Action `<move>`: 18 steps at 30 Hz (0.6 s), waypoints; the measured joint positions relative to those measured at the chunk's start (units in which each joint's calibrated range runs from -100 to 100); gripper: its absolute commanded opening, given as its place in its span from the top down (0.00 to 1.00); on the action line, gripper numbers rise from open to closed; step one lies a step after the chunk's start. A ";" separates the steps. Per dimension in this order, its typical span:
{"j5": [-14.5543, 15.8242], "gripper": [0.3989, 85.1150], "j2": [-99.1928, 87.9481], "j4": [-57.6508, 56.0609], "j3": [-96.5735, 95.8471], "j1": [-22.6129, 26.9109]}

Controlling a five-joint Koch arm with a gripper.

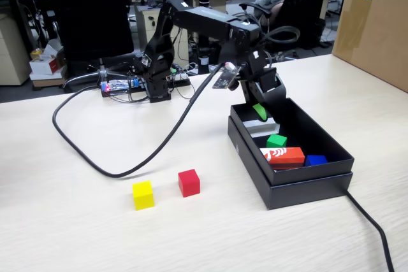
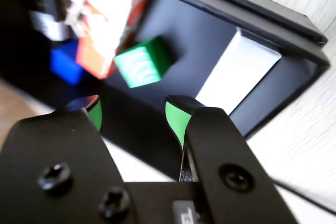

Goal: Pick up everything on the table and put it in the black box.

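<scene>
Pale wood table (image 1: 76, 227) bears yellow cube (image 1: 143, 195), red cube (image 1: 189, 183), black box (image 1: 299, 189)

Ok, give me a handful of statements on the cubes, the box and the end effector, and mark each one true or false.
1. The green cube lies inside the black box. True.
2. The red cube is in the box. False: it sits on the table, beside the yellow cube.
3. The end effector is open and empty, over the box. True.
4. The yellow cube is stacked on the red one. False: both rest apart on the table.
5. The box holds only the green cube. False: an orange-red block and a blue block lie there too.
</scene>
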 measured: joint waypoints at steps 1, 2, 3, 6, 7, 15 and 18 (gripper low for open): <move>0.00 0.57 -2.33 0.00 0.00 -0.24; 0.00 0.55 -4.79 0.00 0.00 -0.49; 0.00 0.55 -7.38 0.00 0.00 -0.78; 0.00 0.55 -14.89 -0.08 0.00 -1.90; -0.05 0.54 -16.96 0.00 0.09 -2.54; -3.27 0.46 -21.75 -2.86 -2.56 -11.33; -5.08 0.42 -19.16 -2.86 -9.31 -15.19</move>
